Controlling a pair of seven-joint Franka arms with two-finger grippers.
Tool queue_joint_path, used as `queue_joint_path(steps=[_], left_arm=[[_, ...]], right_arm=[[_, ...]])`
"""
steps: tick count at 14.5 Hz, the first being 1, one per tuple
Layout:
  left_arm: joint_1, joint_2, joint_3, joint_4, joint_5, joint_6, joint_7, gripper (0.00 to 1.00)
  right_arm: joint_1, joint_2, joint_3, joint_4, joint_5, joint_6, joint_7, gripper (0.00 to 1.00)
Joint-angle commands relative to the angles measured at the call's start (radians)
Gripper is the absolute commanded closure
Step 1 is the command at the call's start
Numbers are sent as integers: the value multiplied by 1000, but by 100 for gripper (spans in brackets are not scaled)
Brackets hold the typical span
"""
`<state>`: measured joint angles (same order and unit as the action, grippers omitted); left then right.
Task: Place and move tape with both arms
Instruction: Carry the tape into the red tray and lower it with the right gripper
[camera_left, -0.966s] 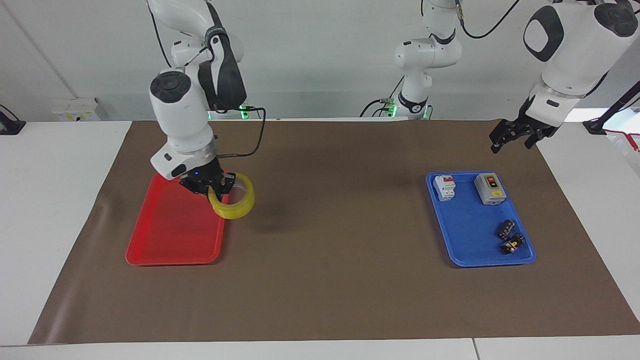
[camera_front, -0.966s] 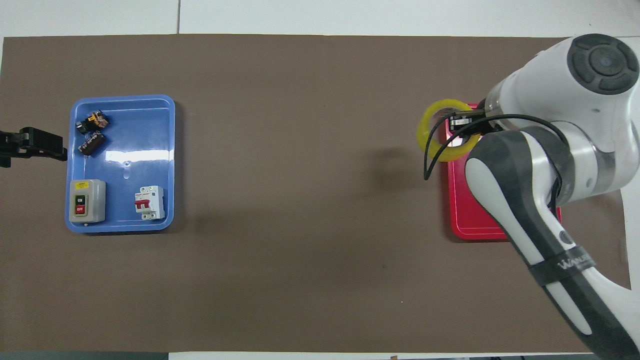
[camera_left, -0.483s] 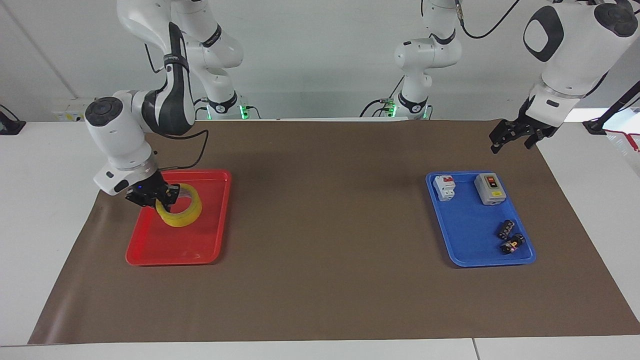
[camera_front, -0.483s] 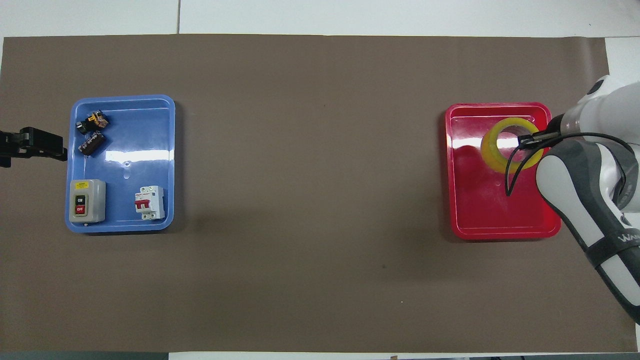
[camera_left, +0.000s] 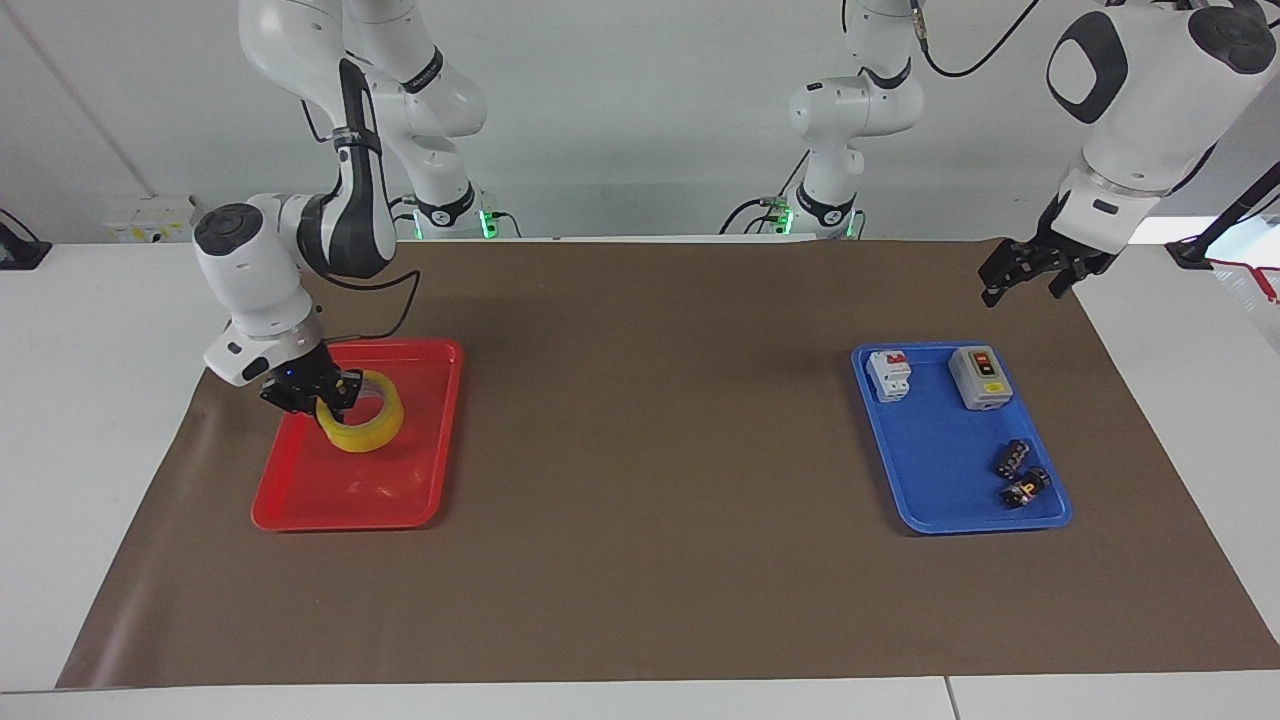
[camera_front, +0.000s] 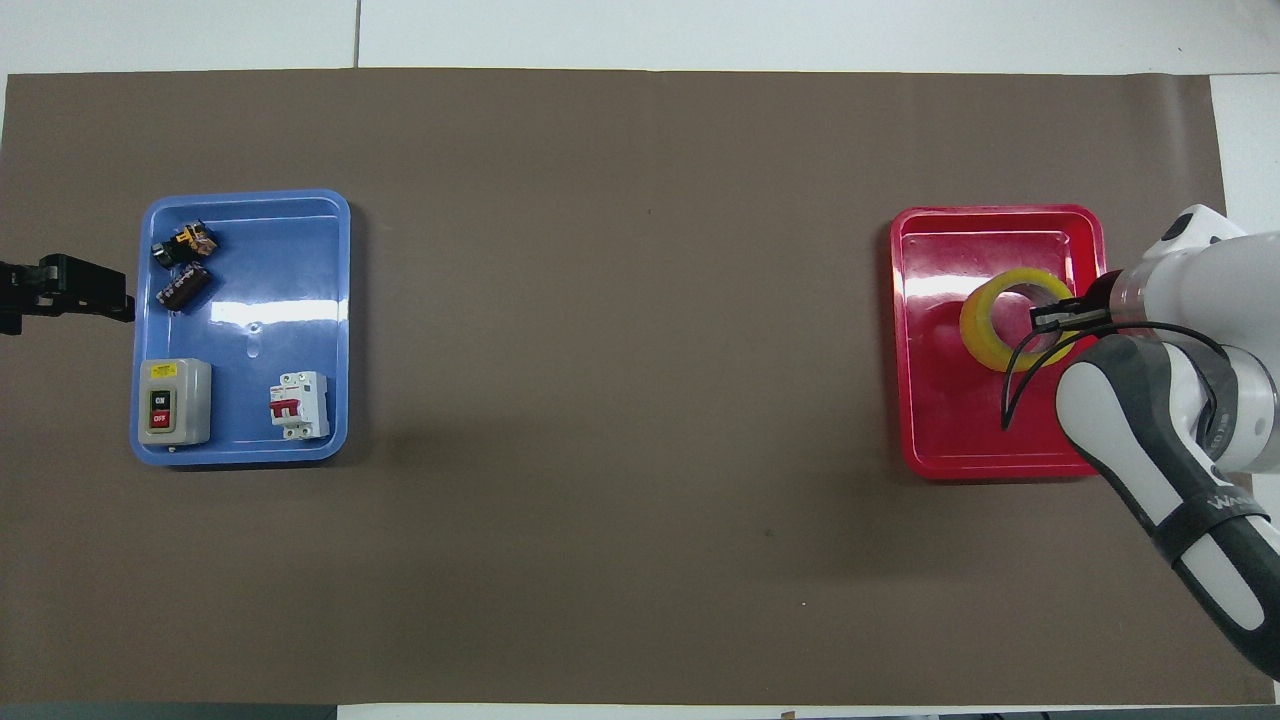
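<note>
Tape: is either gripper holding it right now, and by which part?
The right gripper grips the tape by its ring wall, over the red tray. The left gripper holds nothing.

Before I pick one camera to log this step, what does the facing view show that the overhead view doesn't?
Only the facing view shows the green-lit bases of the two robot arms at the robots' end of the table, plus the full right arm above the right gripper. Only the overhead view looks straight down through the hole of the tape and makes the ON and OFF labels on the grey switch box readable. Both show the tape over the red tray, the right gripper shut on its wall, and the left gripper waiting beside the blue tray.
</note>
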<state>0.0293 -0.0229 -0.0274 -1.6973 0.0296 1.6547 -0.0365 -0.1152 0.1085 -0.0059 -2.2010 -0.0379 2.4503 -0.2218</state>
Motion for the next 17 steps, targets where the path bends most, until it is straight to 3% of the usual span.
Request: queue_joint_path(steps=[1,9,10,11,14,17], left_arm=[[-3,-26,6,-27,-23,7,10,0],[-3,-28,6,-27,-23,7,10,0],[-3,-28,6,-27,-23,7,10,0],[-3,-28,6,-27,-23,7,10,0],[-3,-28,6,-27,-23,7,10,0],[-3,-28,6,-27,-23,8,10,0]], right_arm=[[-26,5,14,-51,-8,73,-13,100],[-26,30,15,-82,-8,122,2,100],[-24,30,15,-82,-8,122,4,57],[-27,30,14,-82,-8,122,4,1],[-17,22,15,-27,-8,89,7,0],[-1,-1,24,104,-8,-99,123,0]])
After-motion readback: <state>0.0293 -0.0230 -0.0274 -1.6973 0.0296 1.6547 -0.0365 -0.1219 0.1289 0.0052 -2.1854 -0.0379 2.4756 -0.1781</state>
